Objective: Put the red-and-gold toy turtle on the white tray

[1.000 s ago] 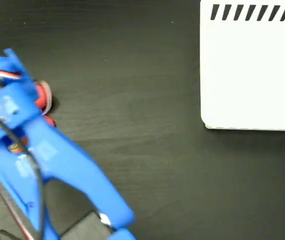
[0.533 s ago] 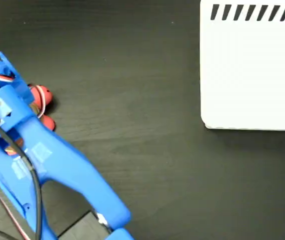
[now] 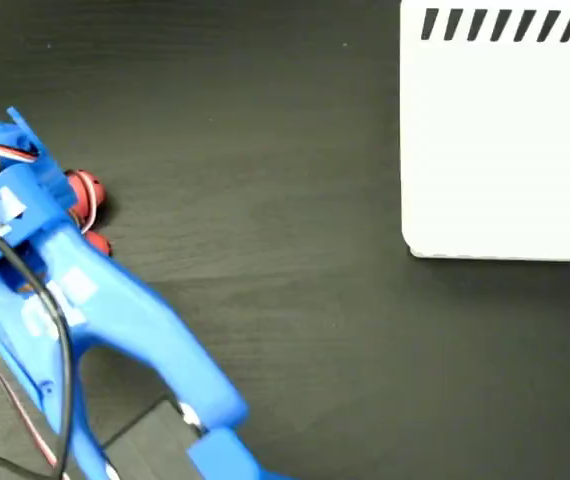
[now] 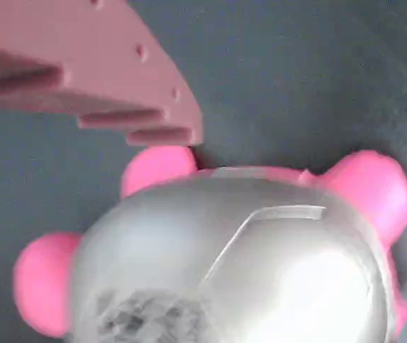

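Oddly, no writing reads; tool [image 3: 60,200] over turtle [image 4: 225,264], grip state unclear.

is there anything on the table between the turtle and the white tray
Nothing visible. In the fixed view the turtle sits at the left, partly under the blue arm, and only bare dark table lies between it and the tray at the upper right.

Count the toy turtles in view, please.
1. The red-and-gold toy turtle sits on the dark table at the left of the fixed view, mostly hidden under the blue arm; its shell fills the wrist view. More could hide beneath the arm.
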